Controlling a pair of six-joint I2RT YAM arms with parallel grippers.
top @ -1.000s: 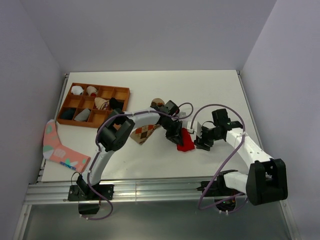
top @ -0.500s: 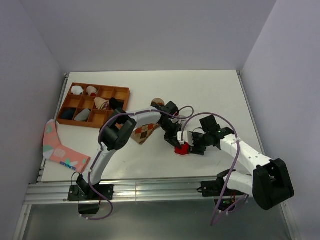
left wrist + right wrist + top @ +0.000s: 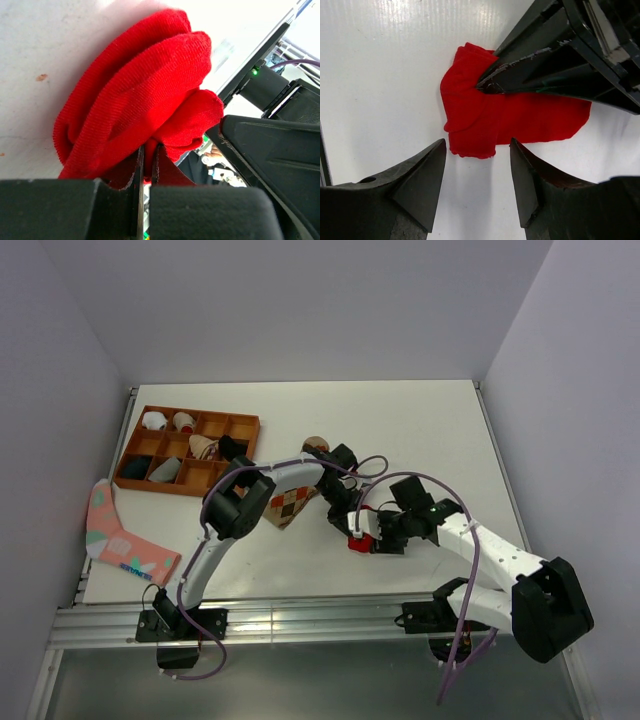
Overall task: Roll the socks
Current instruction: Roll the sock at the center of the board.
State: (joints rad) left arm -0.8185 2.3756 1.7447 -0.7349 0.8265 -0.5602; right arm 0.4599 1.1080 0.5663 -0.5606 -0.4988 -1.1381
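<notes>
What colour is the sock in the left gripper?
The sock is bright red; left wrist view shows it best.

The left pincer (image 3: pixel 482 86) is occupying one side of the red sock (image 3: pixel 470 120), and the right pincer (image 3: pixel 477 150) is crowding another edge; bare surface (image 3: pixel 385 75) is lying open alongside.

**Two grippers, tip to tip**

The left arm (image 3: pixel 283 476) reaches forward, then bends to the right with its wrist tipped down. The left gripper (image 3: pixel 146 165) has its jaws pressed together, pinching a fold of the red sock (image 3: pixel 135 95). The right arm (image 3: pixel 495 548) angles in low toward the left. The right gripper (image 3: pixel 476 147) points at the left one, its jaws spread wide.
</notes>
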